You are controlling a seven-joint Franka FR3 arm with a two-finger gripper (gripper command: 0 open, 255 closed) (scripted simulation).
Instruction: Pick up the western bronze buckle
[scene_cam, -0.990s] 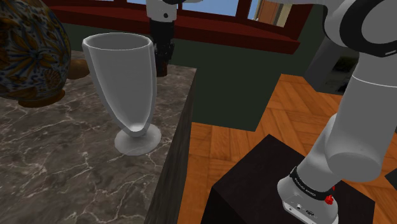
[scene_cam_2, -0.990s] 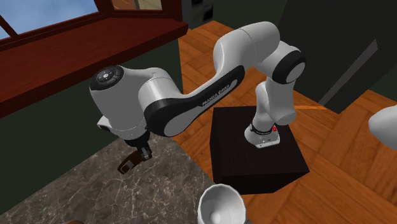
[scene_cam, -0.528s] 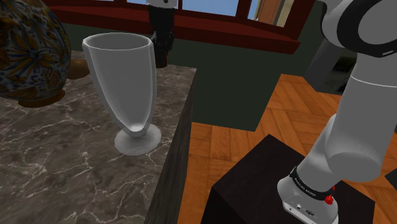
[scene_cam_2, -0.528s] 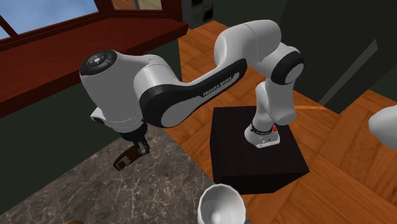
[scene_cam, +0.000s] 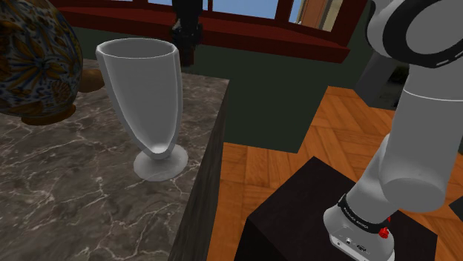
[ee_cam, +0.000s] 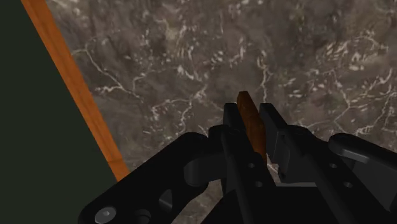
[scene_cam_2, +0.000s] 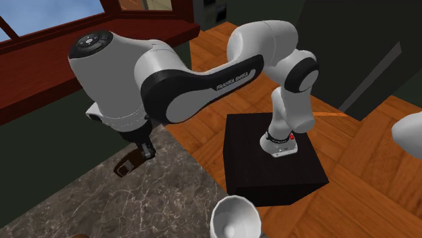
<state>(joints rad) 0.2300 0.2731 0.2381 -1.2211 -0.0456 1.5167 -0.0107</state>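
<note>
The black gripper (ee_cam: 252, 119) is clamped on the brown buckle (ee_cam: 254, 127). In the wrist view its two fingers (ee_cam: 231, 124) press the buckle's flat sides, and the buckle stands edge-on between them, its tip poking out past the fingertips. Behind it lies the dark, white-veined marble counter (ee_cam: 191, 57), bordered by a strip of orange wood floor (ee_cam: 76, 95) and a dark green wall (ee_cam: 25, 140).

In the second exterior view, the buckle hangs left of centre in the frame, under the bulky white arm (scene_cam_2: 176, 88) and over the counter near its edge. The arm bends back to the black stand (scene_cam_2: 270, 176) at right of centre, which sits on the wood floor. A dark red sill (scene_cam_2: 74, 54) crosses the upper left of the frame.

In the shoulder view, the gripper hangs at the top of the frame, just left of centre, above the counter's far edge. A tall pale goblet (scene_cam: 145, 104) stands upright on the marble in front of it. A patterned blue-and-amber vase (scene_cam: 33, 59) sits at the upper left. The stand takes up the lower right.
</note>
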